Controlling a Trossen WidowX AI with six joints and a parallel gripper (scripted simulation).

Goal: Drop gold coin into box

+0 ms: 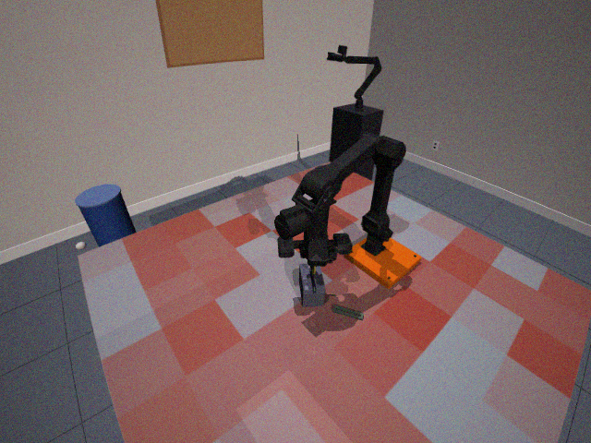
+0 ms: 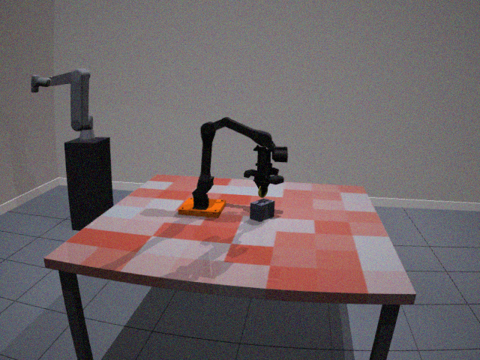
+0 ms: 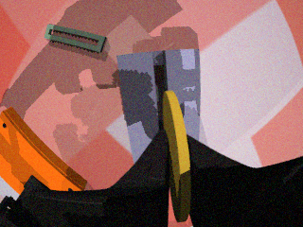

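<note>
My gripper [image 1: 313,265] [image 2: 262,188] [image 3: 168,135] is shut on the gold coin [image 1: 313,270] [image 2: 262,193] [image 3: 179,134], which hangs on edge below the fingertips. The closed grey box [image 1: 313,297] [image 2: 260,211] [image 3: 190,79] stands on the table beneath. The exterior view shows a small gap between coin and lid. In the wrist view the coin's far end appears just right of the dark slot [image 3: 160,78], nearly in line with it but slightly turned. The fingers and coin hide the slot's near part. The green holder [image 1: 347,312] [image 3: 102,44] is empty and lies apart from the box.
The orange base plate [image 1: 405,259] [image 2: 193,212] [image 3: 28,151] of my arm is on the table near the box. A blue cylinder [image 1: 107,217] stands beyond the table's edge. Another arm on a black pedestal [image 1: 355,131] [image 2: 88,178] stands away from the table.
</note>
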